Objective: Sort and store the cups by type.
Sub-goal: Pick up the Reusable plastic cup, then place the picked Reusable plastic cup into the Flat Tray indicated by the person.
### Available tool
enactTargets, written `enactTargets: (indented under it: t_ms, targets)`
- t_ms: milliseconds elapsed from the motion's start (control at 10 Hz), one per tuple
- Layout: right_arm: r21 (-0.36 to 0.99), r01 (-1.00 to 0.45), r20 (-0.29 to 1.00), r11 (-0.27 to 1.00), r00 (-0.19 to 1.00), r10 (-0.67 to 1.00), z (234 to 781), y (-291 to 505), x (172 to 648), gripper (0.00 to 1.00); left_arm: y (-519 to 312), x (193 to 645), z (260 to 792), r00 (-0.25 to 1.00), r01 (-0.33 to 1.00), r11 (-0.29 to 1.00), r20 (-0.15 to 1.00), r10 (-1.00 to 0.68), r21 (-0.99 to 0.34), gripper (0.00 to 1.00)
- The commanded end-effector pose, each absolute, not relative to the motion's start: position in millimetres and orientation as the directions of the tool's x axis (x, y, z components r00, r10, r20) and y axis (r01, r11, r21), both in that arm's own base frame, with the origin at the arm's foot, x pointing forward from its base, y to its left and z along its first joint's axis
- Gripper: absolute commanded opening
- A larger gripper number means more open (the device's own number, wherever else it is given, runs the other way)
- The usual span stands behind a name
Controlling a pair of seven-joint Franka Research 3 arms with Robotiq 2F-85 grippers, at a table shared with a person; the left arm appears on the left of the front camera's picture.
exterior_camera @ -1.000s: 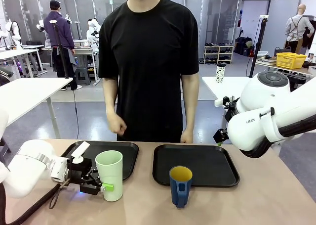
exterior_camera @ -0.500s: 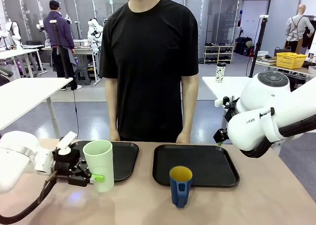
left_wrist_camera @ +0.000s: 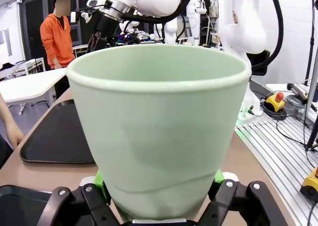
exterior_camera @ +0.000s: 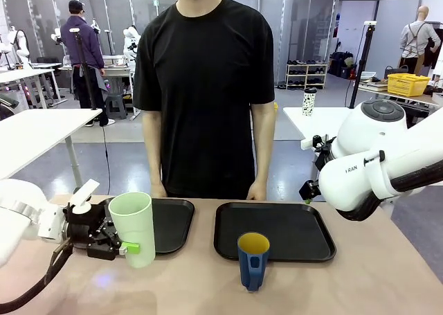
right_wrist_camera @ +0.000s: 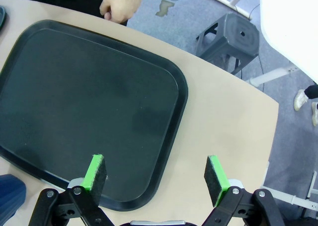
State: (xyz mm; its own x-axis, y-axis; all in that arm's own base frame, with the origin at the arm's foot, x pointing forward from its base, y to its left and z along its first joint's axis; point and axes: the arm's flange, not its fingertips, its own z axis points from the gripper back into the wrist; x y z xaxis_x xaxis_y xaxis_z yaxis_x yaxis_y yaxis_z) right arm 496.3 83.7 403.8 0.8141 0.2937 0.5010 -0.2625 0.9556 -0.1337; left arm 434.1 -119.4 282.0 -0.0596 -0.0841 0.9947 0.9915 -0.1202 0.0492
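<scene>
Your left gripper (exterior_camera: 133, 246) is clamped low on the pale green tumbler (exterior_camera: 133, 225), a green pad pressed against its wall near the base. The tumbler stands mouth up with its long axis close to vertical, leaning a little, and it hangs well clear of the desk (exterior_camera: 360, 280). The left tray (exterior_camera: 173, 221) lies just beyond the tumbler and toward the robot's right, its near left corner hidden behind the cup, so the coming move is, by my reading, a short carry forward and inward before lowering. Keep the axis upright so the base lands flat inside the rim rather than on it. The dark blue mug (exterior_camera: 253, 259) stands on the desk touching or just short of the near edge of the right tray (exterior_camera: 277, 228), handle turned toward the robot. Your right gripper (right_wrist_camera: 156, 179) is spread wide and holds nothing, hovering over that tray, with the mug showing at the lower left corner of its wrist view, so the right arm is the nearer one for it. The person's hand (right_wrist_camera: 120, 2) rests at the far edge, apart from both trays.
</scene>
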Motion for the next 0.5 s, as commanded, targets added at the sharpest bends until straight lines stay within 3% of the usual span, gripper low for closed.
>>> enactTargets:
  t_ms: [0,400]
  targets:
    - [-0.134,-0.263,0.502,0.955,0.813,0.295,404.1,84.1,496.5,1.0,-119.8,436.0,282.0,-0.059,0.992,-0.116,0.995,-0.079,0.05,0.4]
    - [-0.134,-0.263,0.502,0.955,0.813,0.295,404.1,84.1,496.5,1.0,-119.8,436.0,282.0,-0.059,0.992,-0.116,0.995,-0.079,0.05,0.4]
